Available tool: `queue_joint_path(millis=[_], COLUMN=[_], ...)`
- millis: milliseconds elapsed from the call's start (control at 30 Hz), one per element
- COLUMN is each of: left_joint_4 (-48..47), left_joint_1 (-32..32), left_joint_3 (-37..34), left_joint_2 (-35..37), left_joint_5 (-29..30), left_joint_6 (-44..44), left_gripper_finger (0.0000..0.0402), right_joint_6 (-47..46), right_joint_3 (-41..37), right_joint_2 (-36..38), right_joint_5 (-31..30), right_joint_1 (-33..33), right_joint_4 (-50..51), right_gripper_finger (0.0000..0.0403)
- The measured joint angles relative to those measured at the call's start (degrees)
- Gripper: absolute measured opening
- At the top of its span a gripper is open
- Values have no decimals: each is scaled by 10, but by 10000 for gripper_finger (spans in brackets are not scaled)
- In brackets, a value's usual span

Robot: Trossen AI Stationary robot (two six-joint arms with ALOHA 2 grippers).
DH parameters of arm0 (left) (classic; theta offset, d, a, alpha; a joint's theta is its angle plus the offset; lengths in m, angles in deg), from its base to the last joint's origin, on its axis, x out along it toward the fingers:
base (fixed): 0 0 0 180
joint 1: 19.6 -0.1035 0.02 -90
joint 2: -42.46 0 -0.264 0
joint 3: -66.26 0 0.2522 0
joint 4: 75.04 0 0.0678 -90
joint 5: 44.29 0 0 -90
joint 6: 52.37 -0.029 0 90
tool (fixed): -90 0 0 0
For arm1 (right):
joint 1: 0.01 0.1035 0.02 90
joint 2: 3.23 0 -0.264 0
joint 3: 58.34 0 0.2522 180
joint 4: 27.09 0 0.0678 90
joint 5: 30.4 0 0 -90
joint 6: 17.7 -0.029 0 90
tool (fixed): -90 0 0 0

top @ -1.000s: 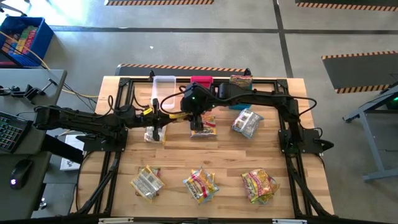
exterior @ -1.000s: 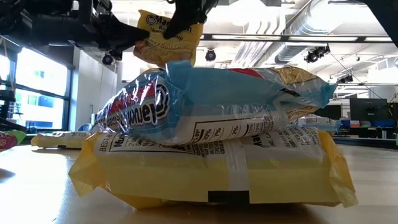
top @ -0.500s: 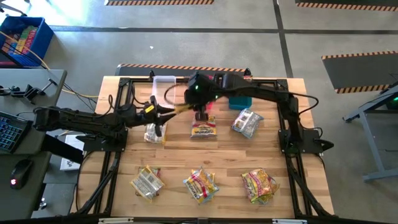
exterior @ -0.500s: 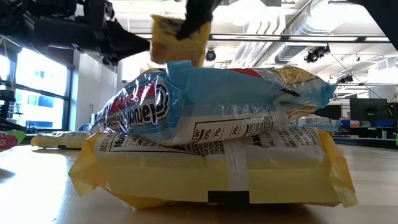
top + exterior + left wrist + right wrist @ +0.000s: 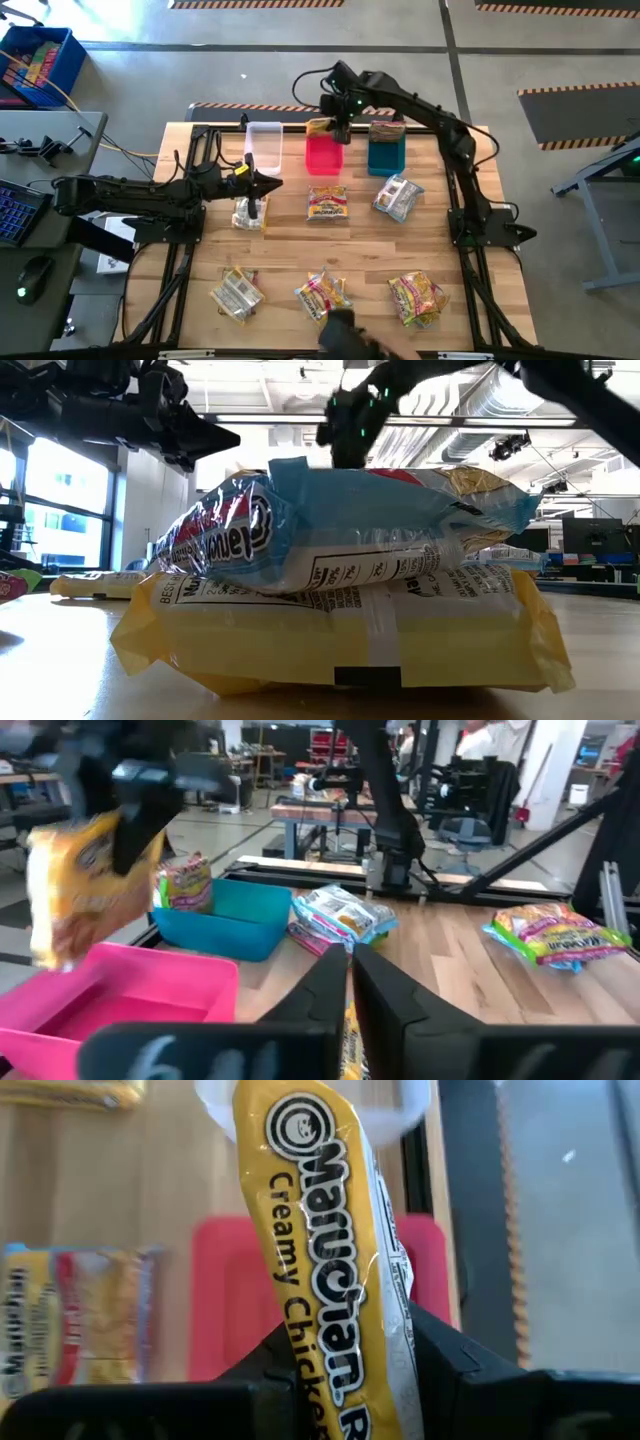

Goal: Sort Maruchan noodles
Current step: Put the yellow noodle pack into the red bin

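From above, the right gripper (image 5: 331, 127) hangs over the far edge of the table (image 5: 480, 330), pinching a yellow noodle packet (image 5: 320, 126) above the red bin (image 5: 324, 154), which stands between the clear bin (image 5: 263, 145) and the teal bin (image 5: 386, 156). The left gripper (image 5: 272, 184), fingers pressed together, sits beside a packet near the left edge. Other packets lie mid-table and along the near edge.

At table height, a blue packet (image 5: 340, 530) rests on a yellow one (image 5: 350, 630).

The left wrist camera shows the held packet (image 5: 80, 885) over the bin.

The right wrist camera shows "Creamy Chicken" lettering between the fingers (image 5: 455, 1355).
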Motion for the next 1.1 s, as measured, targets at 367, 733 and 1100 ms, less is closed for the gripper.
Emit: queue_joint_path(millis=[367, 733, 1100], left_joint_4=[-17, -13, -13], left_joint_1=[20, 35, 35], left_joint_3=[-5, -5, -5], left_joint_2=[0, 0, 0], left_joint_5=[-5, 8, 9], left_joint_6=[29, 22, 26], left_gripper_finger=[1, 0, 0], right_joint_6=[16, 3, -36], right_joint_3=[-1, 0, 35], right_joint_2=[-63, -85, -86], right_joint_5=[48, 61, 61], right_joint_1=[-55, -50, -46], right_joint_4=[-61, -82, -70], right_gripper_finger=[92, 92, 92])
